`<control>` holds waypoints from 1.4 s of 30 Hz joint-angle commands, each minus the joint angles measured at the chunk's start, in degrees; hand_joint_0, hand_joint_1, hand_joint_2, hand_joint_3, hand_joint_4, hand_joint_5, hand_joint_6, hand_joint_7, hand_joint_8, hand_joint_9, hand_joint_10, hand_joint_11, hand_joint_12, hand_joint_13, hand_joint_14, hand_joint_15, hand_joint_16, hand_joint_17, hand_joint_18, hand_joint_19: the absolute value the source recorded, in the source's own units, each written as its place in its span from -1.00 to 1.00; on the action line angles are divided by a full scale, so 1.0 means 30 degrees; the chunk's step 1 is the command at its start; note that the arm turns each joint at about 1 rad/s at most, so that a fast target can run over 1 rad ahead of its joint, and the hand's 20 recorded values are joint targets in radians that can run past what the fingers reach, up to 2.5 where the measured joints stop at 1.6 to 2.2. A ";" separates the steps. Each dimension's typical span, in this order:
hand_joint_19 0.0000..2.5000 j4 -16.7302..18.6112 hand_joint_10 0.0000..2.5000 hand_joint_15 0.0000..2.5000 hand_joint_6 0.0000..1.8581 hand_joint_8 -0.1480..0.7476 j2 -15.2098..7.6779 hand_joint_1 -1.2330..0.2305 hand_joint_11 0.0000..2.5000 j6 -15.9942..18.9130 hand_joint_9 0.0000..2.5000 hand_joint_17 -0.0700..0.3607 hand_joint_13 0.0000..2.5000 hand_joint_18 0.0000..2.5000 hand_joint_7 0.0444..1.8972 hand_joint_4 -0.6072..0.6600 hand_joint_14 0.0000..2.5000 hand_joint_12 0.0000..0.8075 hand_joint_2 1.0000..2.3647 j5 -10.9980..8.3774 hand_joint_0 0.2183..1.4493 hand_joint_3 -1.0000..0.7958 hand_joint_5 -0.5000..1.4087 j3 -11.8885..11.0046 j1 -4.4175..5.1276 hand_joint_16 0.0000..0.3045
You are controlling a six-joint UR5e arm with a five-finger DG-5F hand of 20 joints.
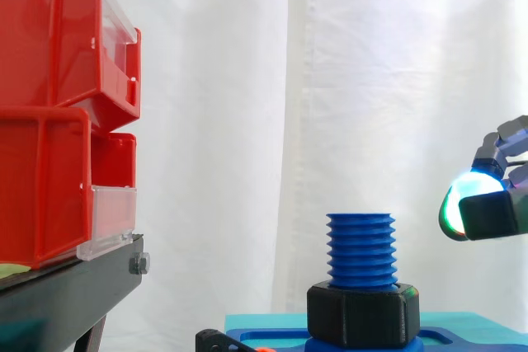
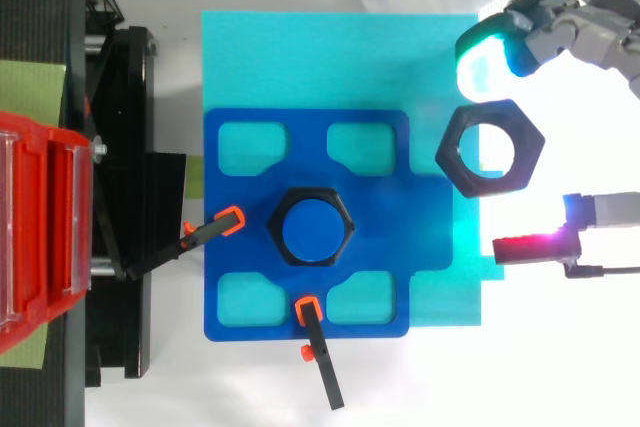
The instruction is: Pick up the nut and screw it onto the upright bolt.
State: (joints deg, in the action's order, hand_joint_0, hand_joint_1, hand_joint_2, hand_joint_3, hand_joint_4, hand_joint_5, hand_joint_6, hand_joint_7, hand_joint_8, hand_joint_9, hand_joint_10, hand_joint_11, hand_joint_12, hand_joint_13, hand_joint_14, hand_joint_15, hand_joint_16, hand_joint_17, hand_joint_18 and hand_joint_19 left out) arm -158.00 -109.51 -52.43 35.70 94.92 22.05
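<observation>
Loose nut: the black hexagonal plastic nut is held in the air above the right edge of the cyan sheet.
Nut's axis: the bore points straight up at the top camera. Two corners of the hexagon point left and right across that view.
Hand: the hand comes in from the right, just past the sheet's edge. In the side view it hangs to the right of the bolt, about level with the threaded top.
Fingers: closed on the loose nut, holding it. One cyan-green pad sits on the far side of the nut and a magenta pad on the near side.
Nut and fingers: the nut is held between the two glowing pads.
Bolt: the blue threaded plastic bolt stands upright in the middle of the blue base plate, well to the left of the loose nut.
Second nut: another black hexagonal nut sits around the foot of the bolt, right down at the plate.
Clamps: two black clamps with orange tips bear on the plate's left and near edges.
Left side: red plastic bins are stacked on a black stand.
</observation>
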 commanded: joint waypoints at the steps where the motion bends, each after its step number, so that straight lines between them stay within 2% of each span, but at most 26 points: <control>1: -1.00 0.0869 -1.00 -1.00 -0.46 -0.01 0.0058 -0.28 -1.00 -0.0188 -0.68 -0.19 -0.67 -0.77 0.06 0.38 -1.00 -0.08 -1.00 0.0491 -0.49 -0.44 -0.69 -0.0001 -0.0084 -0.69; 3: -1.00 0.1309 -1.00 -1.00 -0.46 -0.01 0.0058 -0.28 -1.00 -0.0364 -0.68 -0.19 -0.67 -0.77 0.06 0.39 -1.00 -0.08 -1.00 0.0843 -0.49 -0.44 -0.69 -0.0001 -0.0113 -0.69; 4: -1.00 0.1894 -1.00 -1.00 -0.46 -0.01 0.0058 -0.28 -1.00 -0.0716 -0.68 -0.18 -0.67 -0.77 0.06 0.39 -1.00 -0.08 -1.00 0.1458 -0.49 -0.44 -0.69 -0.0001 -0.0172 -0.69; 5: -1.00 0.1894 -1.00 -1.00 -0.46 -0.01 0.0058 -0.28 -1.00 -0.0716 -0.68 -0.18 -0.67 -0.77 0.06 0.39 -1.00 -0.08 -1.00 0.1458 -0.49 -0.44 -0.69 -0.0001 -0.0172 -0.69; 7: -1.00 0.2510 -1.00 -1.00 -0.46 -0.01 0.0058 -0.28 -1.00 -0.1243 -0.68 -0.18 -0.67 -0.77 0.06 0.39 -1.00 -0.08 -1.00 0.2220 -0.49 -0.44 -0.69 -0.0030 -0.0289 -0.69; 8: -1.00 0.2685 -1.00 -1.00 -0.46 -0.01 0.0028 -0.27 -1.00 -0.1389 -0.68 -0.18 -0.67 -0.77 0.07 0.39 -1.00 -0.08 -1.00 0.2366 -0.49 -0.44 -0.69 -0.0059 -0.0319 -0.69; 9: -1.00 0.3154 -1.00 -1.00 -0.46 -0.01 0.0028 -0.27 -1.00 -0.1887 -0.68 -0.19 -0.67 -0.76 0.06 0.39 -1.00 -0.08 -1.00 0.2806 -0.49 -0.44 -0.69 -0.0089 -0.0406 -0.69; 11: -1.00 0.3623 -1.00 -1.00 -0.46 -0.01 0.0028 -0.27 -1.00 -0.2385 -0.68 -0.18 -0.67 -0.76 0.06 0.39 -1.00 -0.08 -1.00 0.3128 -0.49 -0.44 -0.69 -0.0147 -0.0436 -0.69; 13: -1.00 0.4209 -1.00 -1.00 -0.46 -0.01 0.0028 -0.27 -1.00 -0.3469 -0.67 -0.18 -0.67 -0.76 0.07 0.40 -1.00 -0.08 -1.00 0.3773 -0.49 -0.44 -0.69 -0.0411 -0.0641 -0.69; 14: -1.00 0.4297 -1.00 -1.00 -0.46 -0.01 0.0028 -0.27 -1.00 -0.3792 -0.67 -0.18 -0.67 -0.76 0.07 0.40 -1.00 -0.08 -1.00 0.4212 -0.49 -0.44 -0.69 -0.0557 -0.0758 -0.69; 18: -1.00 0.4326 -1.00 -1.00 -0.46 -0.01 0.0028 -0.27 -1.00 -0.3967 -0.67 -0.18 -0.67 -0.76 0.07 0.39 -1.00 -0.08 -1.00 0.4798 -0.49 -0.44 -0.69 -0.0587 -0.0875 -0.69; 20: -1.00 0.4355 -1.00 -1.00 -0.46 -0.01 0.0058 -0.26 -1.00 -0.4026 -0.67 -0.18 -0.67 -0.76 0.07 0.39 -1.00 -0.08 -1.00 0.5355 -0.49 -0.44 -0.69 -0.0587 -0.0934 -0.69; 22: -1.00 0.4414 -1.00 -1.00 -0.46 -0.01 0.0028 -0.26 -1.00 -0.4143 -0.67 -0.18 -0.67 -0.76 0.07 0.40 -1.00 -0.08 -1.00 0.6204 -0.49 -0.44 -0.69 -0.0587 -0.0963 -0.69; 26: -1.00 0.4619 -1.00 -1.00 -0.46 -0.01 0.0028 -0.26 -1.00 -0.4671 -0.67 -0.18 -0.66 -0.76 0.06 0.40 -1.00 -0.08 -1.00 0.7347 -0.49 -0.44 -0.69 -0.0587 -0.0992 -0.69; 27: -1.00 0.4941 -1.00 -1.00 -0.46 -0.01 0.0028 -0.26 -1.00 -0.5286 -0.67 -0.18 -0.66 -0.76 0.07 0.39 -1.00 -0.08 -1.00 0.7991 -0.49 -0.44 -0.69 -0.0587 -0.1022 -0.69; 34: -1.00 0.6055 -1.00 -1.00 -0.46 -0.01 -0.0060 -0.26 -1.00 -0.5901 -0.67 -0.18 -0.66 -0.75 0.07 0.39 -1.00 -0.08 -1.00 0.8079 -0.49 -0.44 -0.69 -0.0587 -0.1080 -0.69; 42: -1.00 0.6611 -1.00 -1.00 -0.46 -0.01 -0.0704 -0.26 -1.00 -0.5901 -0.67 -0.18 -0.66 -0.75 0.06 0.39 -1.00 -0.08 -1.00 0.8460 -0.49 -0.44 -0.69 -0.0587 -0.1578 -0.69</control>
State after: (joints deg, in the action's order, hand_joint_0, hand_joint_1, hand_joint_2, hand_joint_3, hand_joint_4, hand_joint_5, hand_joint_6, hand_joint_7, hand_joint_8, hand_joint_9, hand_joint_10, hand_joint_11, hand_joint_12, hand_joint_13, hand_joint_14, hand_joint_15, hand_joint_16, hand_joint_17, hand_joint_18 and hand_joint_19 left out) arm -139.11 -111.02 -70.13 60.55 93.16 17.78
